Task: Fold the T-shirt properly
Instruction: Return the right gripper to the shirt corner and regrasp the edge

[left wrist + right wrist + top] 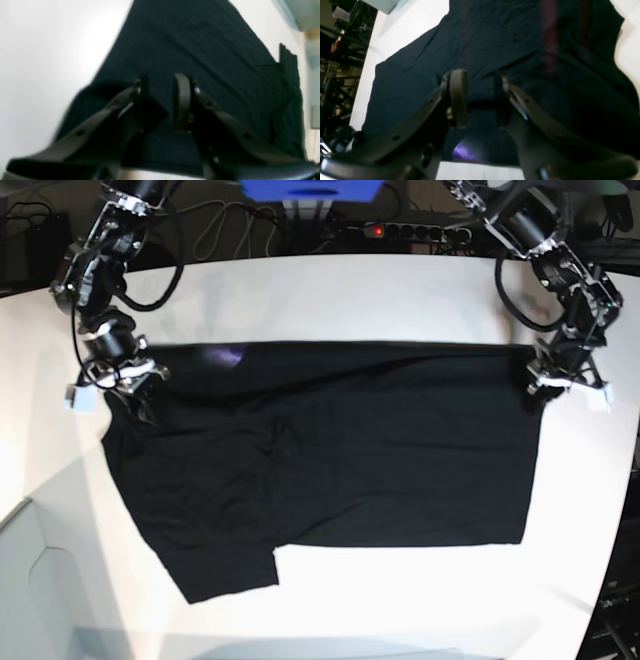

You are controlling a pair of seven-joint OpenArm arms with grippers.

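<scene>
white table [330, 295], black T-shirt [330, 450] spread flat

1. The right pincer [478, 100] is hanging low over the T-shirt [425, 65], with its two dark fingers [457, 97] standing apart and dark cloth showing in the gap between them.
2. The black T-shirt is lying spread out with soft wrinkles, filling most of the view.
3. A small purple patch [463, 152] is glowing on the shirt near its close edge, under the pincer.
4. The white tabletop [405, 27] is showing at the upper left, the far right and along the bottom.
5. Dark frames [337, 62] are standing past the tabletop's left edge.
</scene>
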